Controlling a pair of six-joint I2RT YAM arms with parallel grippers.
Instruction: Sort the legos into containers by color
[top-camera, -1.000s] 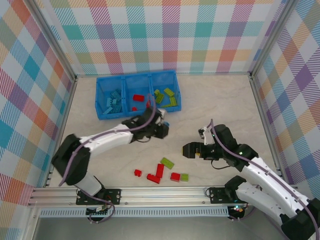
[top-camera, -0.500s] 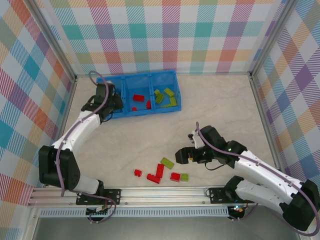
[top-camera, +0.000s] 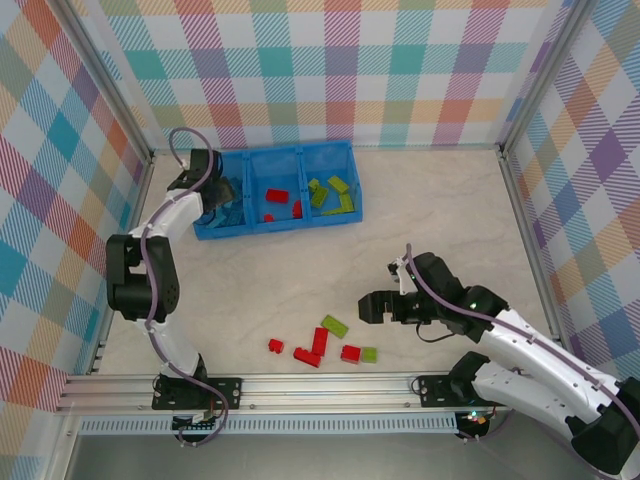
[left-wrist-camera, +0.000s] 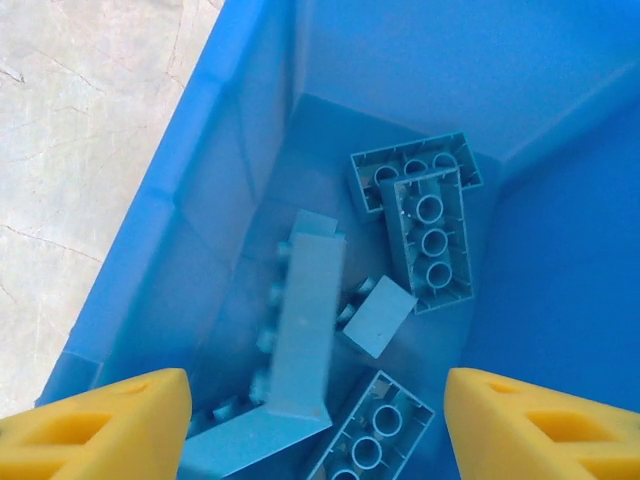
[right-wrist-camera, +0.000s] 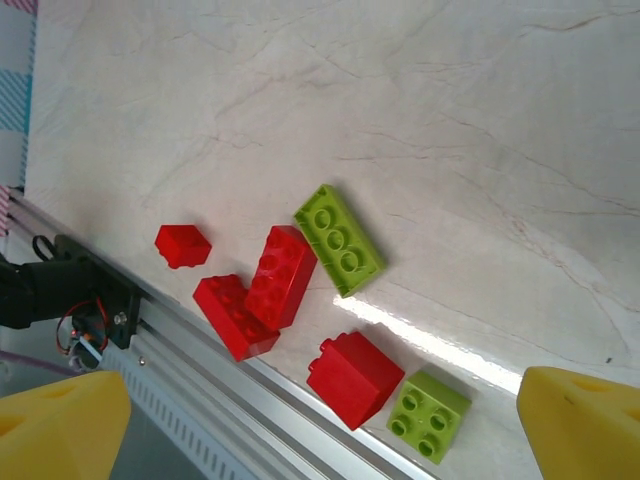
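The left claw (top-camera: 218, 190), part-open and empty, hangs over blue bricks (left-wrist-camera: 425, 235) in the bin compartment (left-wrist-camera: 160, 200) below; the right claw (top-camera: 372, 307), wide open and empty near a red and a lime green brick side by side, may seize both together.

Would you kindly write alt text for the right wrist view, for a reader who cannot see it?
Six loose legos lie on the pale marbled table beside its metal rail: four red, two lime green. The right gripper is open, its yellow fingertips at the bottom corners, holding nothing.
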